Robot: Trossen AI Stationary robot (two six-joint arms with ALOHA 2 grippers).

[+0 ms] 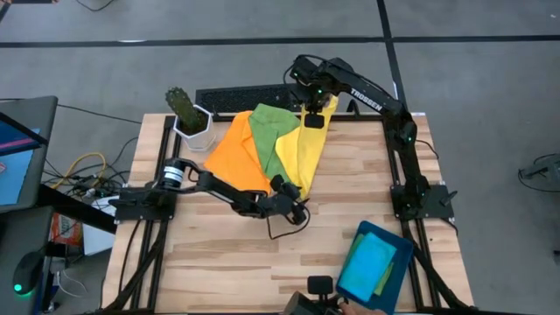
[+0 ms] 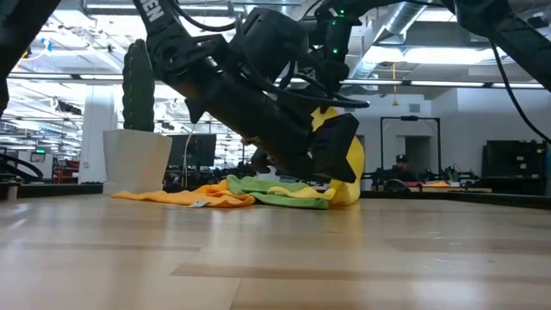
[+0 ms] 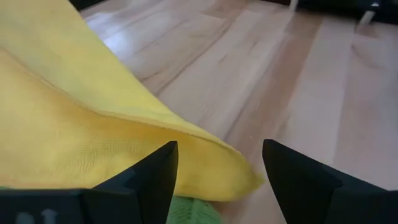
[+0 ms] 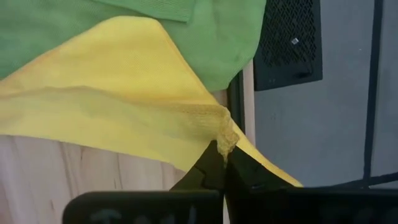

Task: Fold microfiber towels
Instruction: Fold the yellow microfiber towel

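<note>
Yellow cloth is pinched between the closed fingers of the right gripper, which clamps a bunched corner of the yellow towel at the far edge of the table, just beside the dark perforated panel that lies past the table's rim. From that pinch the yellow towel runs away from the right gripper toward the middle of the table, where its other end lies in front of the left gripper. The left gripper's fingers stand wide apart and hold nothing; the folded near edge of the yellow towel lies between and just ahead of them, with a sliver of green cloth under it, and I cannot tell whether the fingers touch the fabric. A green towel lies partly under the yellow one, close beside the right gripper, and its green fabric spreads beyond the pinched corner in the right wrist view. An orange towel lies flat beside the green one, on the side of the pile away from the right gripper and just beyond the left arm. In the low view the orange towel, green cloth and yellow towel lie in a low heap, the yellow one lifted behind the dark arms. A white pot with a cactus stands near the orange towel's far corner. Well apart from both grippers, at the near right corner, a dark teal tray carries a bright blue towel.
</note>
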